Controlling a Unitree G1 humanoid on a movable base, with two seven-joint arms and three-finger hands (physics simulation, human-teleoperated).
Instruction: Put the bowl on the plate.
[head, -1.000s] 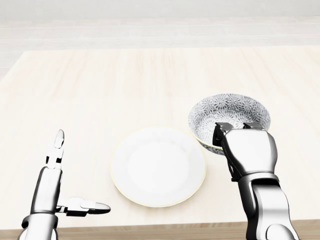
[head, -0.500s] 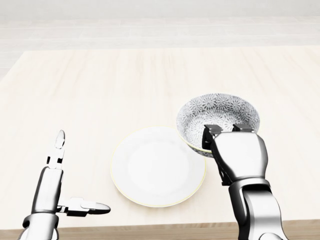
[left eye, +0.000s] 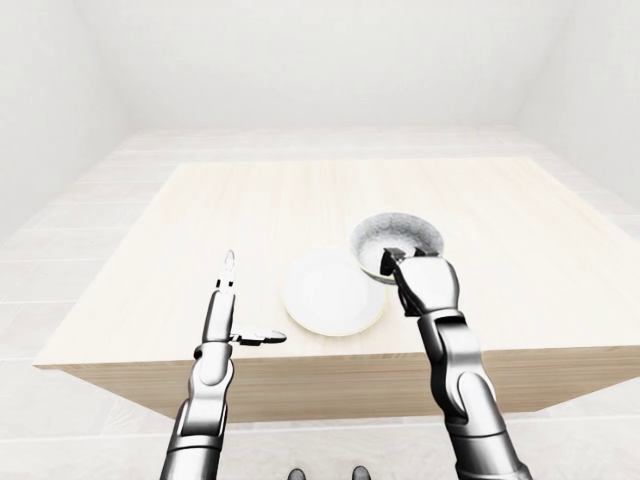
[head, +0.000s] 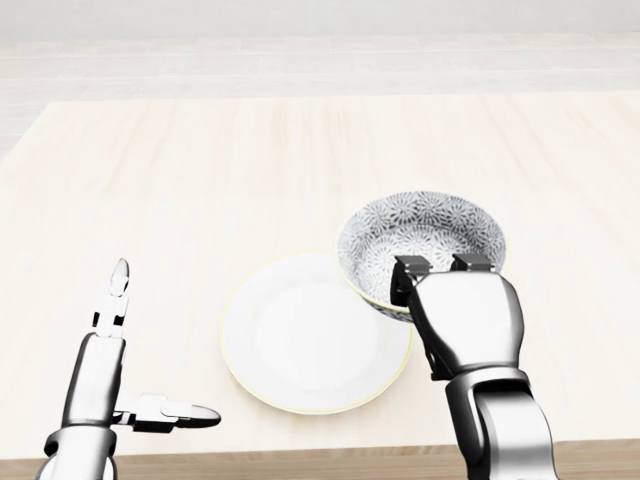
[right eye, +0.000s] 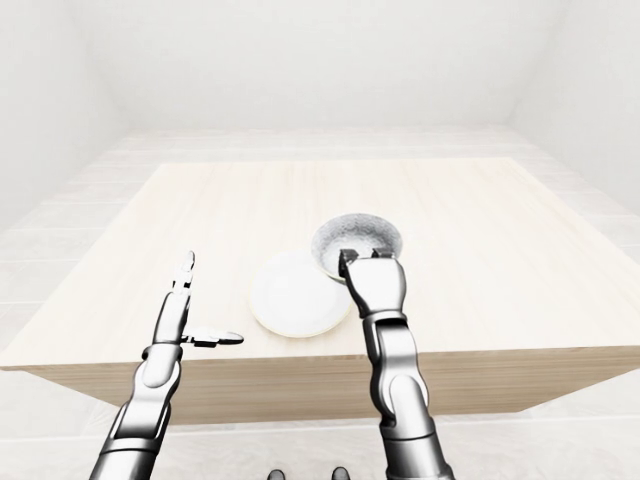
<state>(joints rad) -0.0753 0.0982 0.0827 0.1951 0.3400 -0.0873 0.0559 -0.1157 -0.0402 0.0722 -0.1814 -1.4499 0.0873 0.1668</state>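
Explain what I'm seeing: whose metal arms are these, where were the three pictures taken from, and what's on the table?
These are simulator renders of a humanoid robot steered by a person. All three pictures come from cameras on its head, looking over its own arms; the eye views are wider, the head view closer. On the wooden table lies a white plate. The right hand grips a patterned bowl by its near rim; in the head view the bowl overlaps the plate's right edge. The left hand is open and empty, left of the plate.
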